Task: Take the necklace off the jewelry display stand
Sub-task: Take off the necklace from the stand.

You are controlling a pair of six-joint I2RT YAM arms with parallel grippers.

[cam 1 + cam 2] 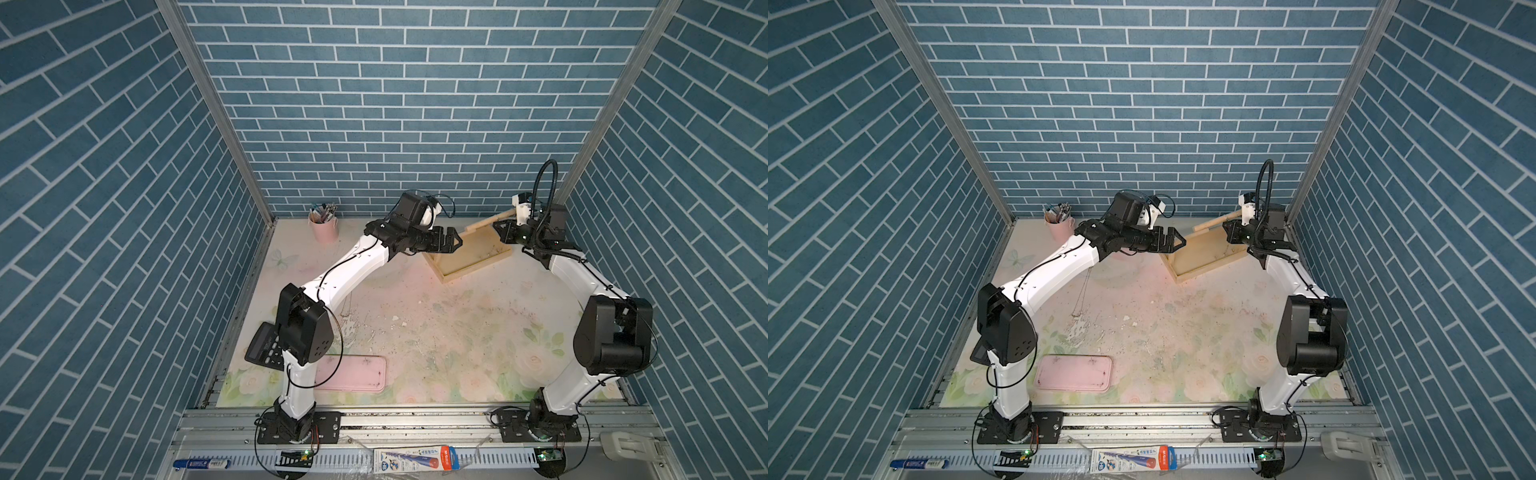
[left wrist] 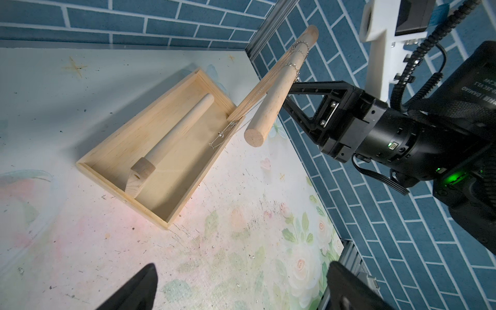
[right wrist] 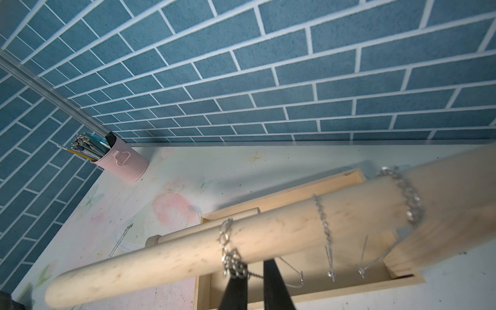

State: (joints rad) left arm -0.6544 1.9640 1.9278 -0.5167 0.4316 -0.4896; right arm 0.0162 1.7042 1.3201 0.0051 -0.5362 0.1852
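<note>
Necklace [image 3: 323, 225] on stand [image 3: 161, 265], floral tabletop [image 1: 436, 332] (blue-brick walls [image 1: 415, 104])

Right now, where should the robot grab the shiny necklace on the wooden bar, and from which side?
Pinch the bunched links of the necklace that dangle under the bar, coming from below, where the right gripper stands. On the round bar the chain lies flat against the wood, so only the hanging part can be pinched. It probably slides off towards the bar's free end.

Bright even light, soft shadows, bowed edges, blurred wrist-view foreground.
</note>
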